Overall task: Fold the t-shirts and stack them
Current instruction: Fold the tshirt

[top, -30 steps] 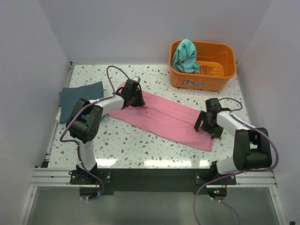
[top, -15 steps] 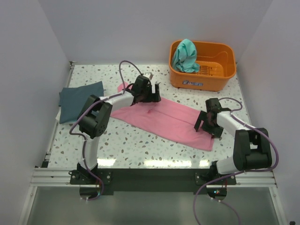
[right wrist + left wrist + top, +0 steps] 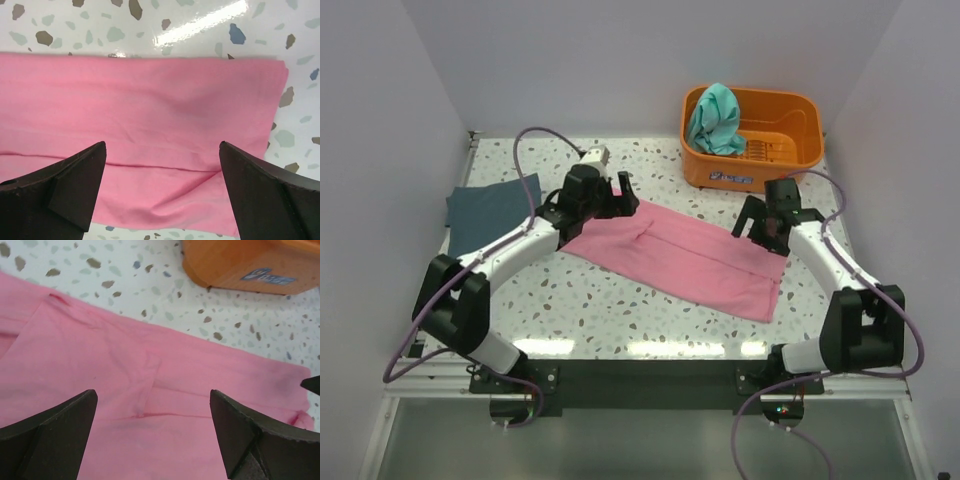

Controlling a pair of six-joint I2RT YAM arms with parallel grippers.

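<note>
1. Locate the pink shirt (image 3: 680,255) at the middle of the table (image 3: 580,310). It lies flat as a long folded band. Its long axis runs diagonally, from far-left of centre toward the near-right corner.

2. Check the jaws.
- The left jaws are spread wide and hold nothing. They are poised over the band's far-left end. In the left wrist view a seam and a small fold of pink cloth sit directly between them.
- The right jaws are also spread wide and hold nothing. They are over the band's far long edge, close to its right end. The right wrist view shows that end's edge and corner near one side.

3. Note the key relation: each pair of jaws is nearer its own end of the band, so neither has to reach across. The next fold probably carries one end along the long axis onto the other. The cloth lies below both jaws, so approach downward.

4. Other shirts: the grey shirt (image 3: 490,210) lies folded at the table's left edge. The teal shirt (image 3: 715,118) is in the basket (image 3: 790,155) at the far-right corner.
</note>
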